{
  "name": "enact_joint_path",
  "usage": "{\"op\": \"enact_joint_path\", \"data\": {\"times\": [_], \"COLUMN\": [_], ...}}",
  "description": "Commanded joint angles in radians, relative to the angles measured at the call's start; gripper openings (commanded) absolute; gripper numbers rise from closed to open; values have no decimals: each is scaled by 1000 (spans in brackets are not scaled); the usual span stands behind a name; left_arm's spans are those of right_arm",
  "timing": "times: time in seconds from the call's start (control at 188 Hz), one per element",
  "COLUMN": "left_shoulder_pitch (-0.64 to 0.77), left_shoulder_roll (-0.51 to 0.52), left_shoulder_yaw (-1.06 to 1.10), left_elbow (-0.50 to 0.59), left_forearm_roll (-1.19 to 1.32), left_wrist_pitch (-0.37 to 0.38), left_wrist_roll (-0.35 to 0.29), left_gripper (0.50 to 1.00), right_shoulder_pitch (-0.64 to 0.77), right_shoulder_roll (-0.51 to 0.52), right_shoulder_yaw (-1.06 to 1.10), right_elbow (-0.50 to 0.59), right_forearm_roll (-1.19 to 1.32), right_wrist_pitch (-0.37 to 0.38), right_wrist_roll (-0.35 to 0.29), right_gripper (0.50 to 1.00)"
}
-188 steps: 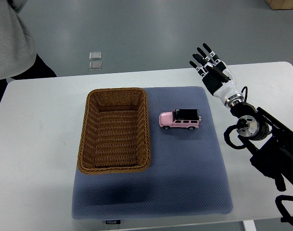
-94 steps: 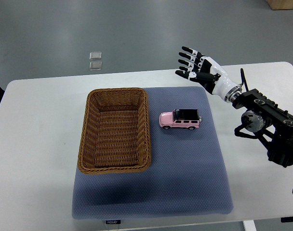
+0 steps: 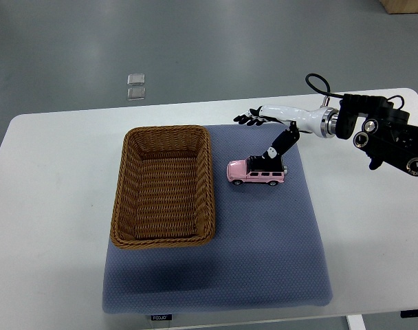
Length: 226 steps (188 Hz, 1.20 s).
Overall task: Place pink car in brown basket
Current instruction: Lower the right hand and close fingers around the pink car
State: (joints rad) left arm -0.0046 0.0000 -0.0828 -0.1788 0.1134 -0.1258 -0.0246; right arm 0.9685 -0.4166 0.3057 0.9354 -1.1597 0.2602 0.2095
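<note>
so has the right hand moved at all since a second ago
Yes. The right hand has swung left and down over the blue mat, toward the pink car.

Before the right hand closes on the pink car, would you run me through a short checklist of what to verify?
1. Pink car upright on the blue mat: ok.
2. Right hand over the car, fingers spread, holding nothing: ok.
3. Thumb touching the car's roof: cannot tell.
4. Brown basket empty inside: ok.
5. Basket beside the car, with a gap between them: ok.
6. Left hand out of the way: ok, not in view.
</note>
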Motion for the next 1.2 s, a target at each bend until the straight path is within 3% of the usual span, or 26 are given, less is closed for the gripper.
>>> {"op": "enact_joint_path", "data": {"times": [0.0, 0.702, 0.798, 0.846, 0.856, 0.984, 1.043, 1.197], "left_shoulder_pitch": [0, 0, 2, 2, 2, 2, 2, 2], "left_shoulder_roll": [0, 0, 0, 0, 0, 0, 0, 0], "left_shoulder_yaw": [-2, -3, -3, -3, -3, -3, -3, -3], "left_elbow": [-1, 1, 1, 1, 1, 2, 2, 1], "left_forearm_roll": [0, -1, -1, -1, -1, -1, -1, -1], "left_wrist_pitch": [0, 0, 0, 0, 0, 0, 0, 0], "left_wrist_roll": [0, 0, 0, 0, 0, 0, 0, 0], "left_gripper": [1000, 1000, 1000, 1000, 1000, 1000, 1000, 1000], "right_shoulder_pitch": [-31, -119, -122, -122, -122, -120, -117, -109], "right_shoulder_roll": [12, 38, 39, 42, 44, 45, 44, 38], "right_shoulder_yaw": [-2, -16, -16, -17, -17, -17, -17, -14], "right_elbow": [2, -49, -61, -63, -63, -63, -63, -61], "right_forearm_roll": [-2, -20, -20, -20, -20, -20, -20, -18], "right_wrist_pitch": [-18, -78, -78, -78, -78, -85, -105, -124], "right_wrist_roll": [1, -18, -18, -18, -18, -18, -18, -15], "right_gripper": [915, 895, 850, 770, 734, 613, 500, 500]}}
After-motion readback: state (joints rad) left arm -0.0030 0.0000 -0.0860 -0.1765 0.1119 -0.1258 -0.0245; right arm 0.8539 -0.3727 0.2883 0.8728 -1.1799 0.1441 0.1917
